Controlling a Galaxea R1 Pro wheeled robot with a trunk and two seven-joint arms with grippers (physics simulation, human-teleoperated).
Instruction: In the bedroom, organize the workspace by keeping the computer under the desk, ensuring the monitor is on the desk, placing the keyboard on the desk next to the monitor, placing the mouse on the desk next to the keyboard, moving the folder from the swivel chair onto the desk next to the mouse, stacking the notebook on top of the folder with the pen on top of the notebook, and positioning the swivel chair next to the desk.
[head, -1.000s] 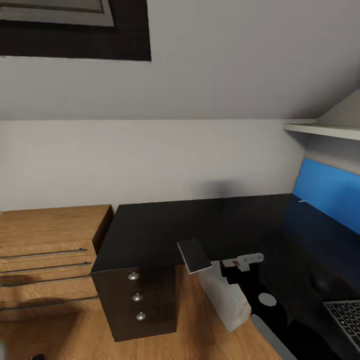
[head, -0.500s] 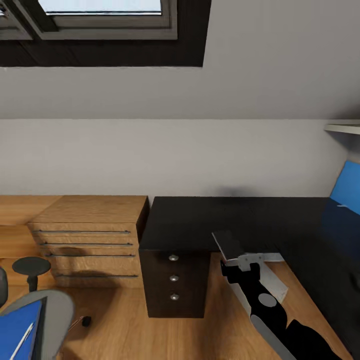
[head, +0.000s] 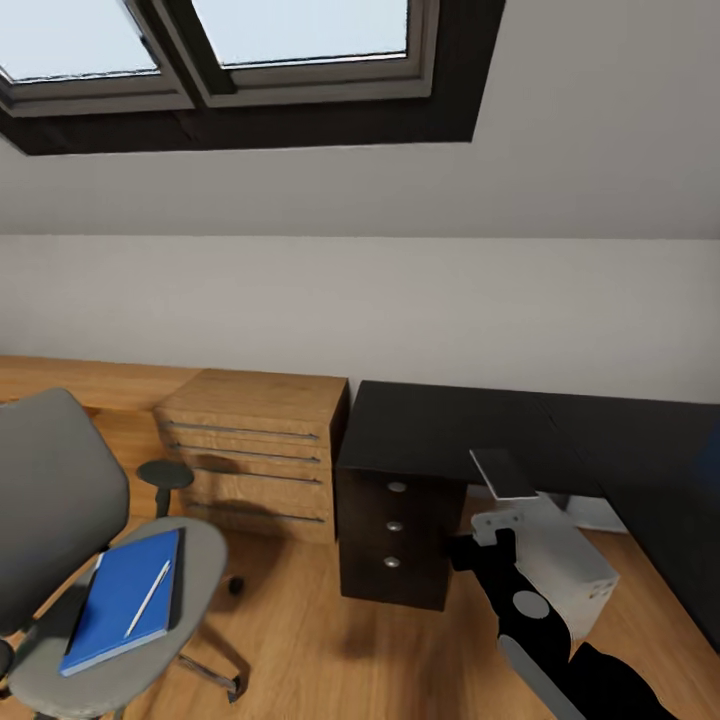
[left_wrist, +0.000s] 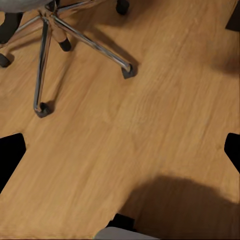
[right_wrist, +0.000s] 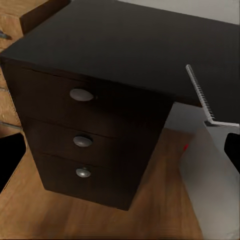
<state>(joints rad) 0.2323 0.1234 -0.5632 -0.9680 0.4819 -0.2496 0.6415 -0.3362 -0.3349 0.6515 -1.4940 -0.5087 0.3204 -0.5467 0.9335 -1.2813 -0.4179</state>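
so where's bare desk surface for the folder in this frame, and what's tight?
The desk top above the black drawer unit is bare back to the wall and rightward. It gets tight at the front edge by the computer, where a small ring-bound notebook sits beside the right arm. The folder with the pen lies on the swivel chair.

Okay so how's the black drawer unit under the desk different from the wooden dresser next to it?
The black drawer unit is dark and narrow, with three round silver knobs; the wooden dresser is light wood and wider, with long thin bar handles. The drawer unit sits under the desk top, while the dresser stands free, closer to the swivel chair. Both rest on the wood floor by the wall, drawers closed.
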